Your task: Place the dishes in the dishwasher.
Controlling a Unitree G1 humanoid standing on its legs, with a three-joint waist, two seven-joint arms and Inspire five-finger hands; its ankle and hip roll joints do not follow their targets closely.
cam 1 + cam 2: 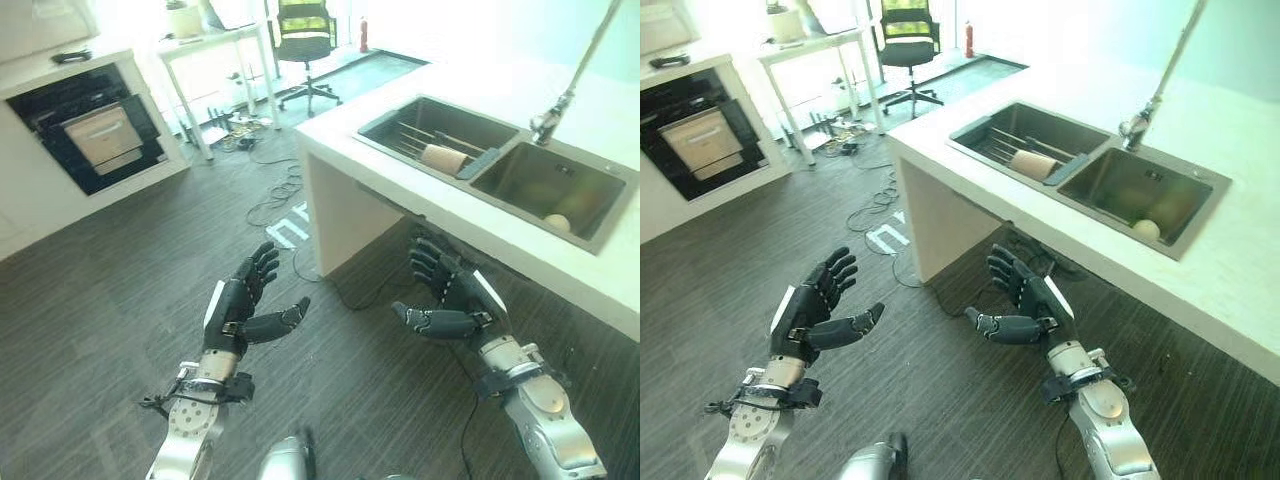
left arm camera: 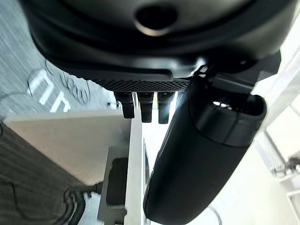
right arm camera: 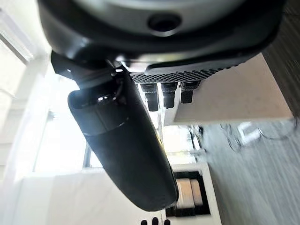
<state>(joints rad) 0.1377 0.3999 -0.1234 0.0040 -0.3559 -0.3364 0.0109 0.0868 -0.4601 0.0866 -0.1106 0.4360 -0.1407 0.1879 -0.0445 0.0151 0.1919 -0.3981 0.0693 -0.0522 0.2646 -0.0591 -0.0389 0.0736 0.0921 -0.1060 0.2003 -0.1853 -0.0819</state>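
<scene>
1. The left hand (image 1: pixel 238 303) is held over the dark wood floor (image 1: pixel 120 300), well short of the sink (image 1: pixel 500 165); fingers are stretched out, thumb spread, nothing gripped.
2. The right hand (image 1: pixel 455 295) is held just below the surface (image 1: pixel 400 130) edge, nearer the sink than the left hand; fingers extended and relaxed, thumb pointed toward the left hand, nothing gripped.
3. The two hands are seen palms facing each other, well apart.
4. A tan cup (image 1: pixel 444 158) is seen lying on its side in the sink's left basin, on a wire rack (image 1: pixel 415 138).
5. A pale round object (image 1: pixel 558 222) is seen in the sink's right basin, near its front wall.
6. A faucet (image 1: pixel 560 100) is mounted behind the sink, between the two basins.
7. A built-in dark appliance (image 1: pixel 95 130) with a pale front panel is set in the cabinet across the floor, far from the sink.
8. An office chair (image 1: pixel 305 40) and a white table (image 1: pixel 215 60) are seen beyond the sink's surface, with cables on the floor between.
</scene>
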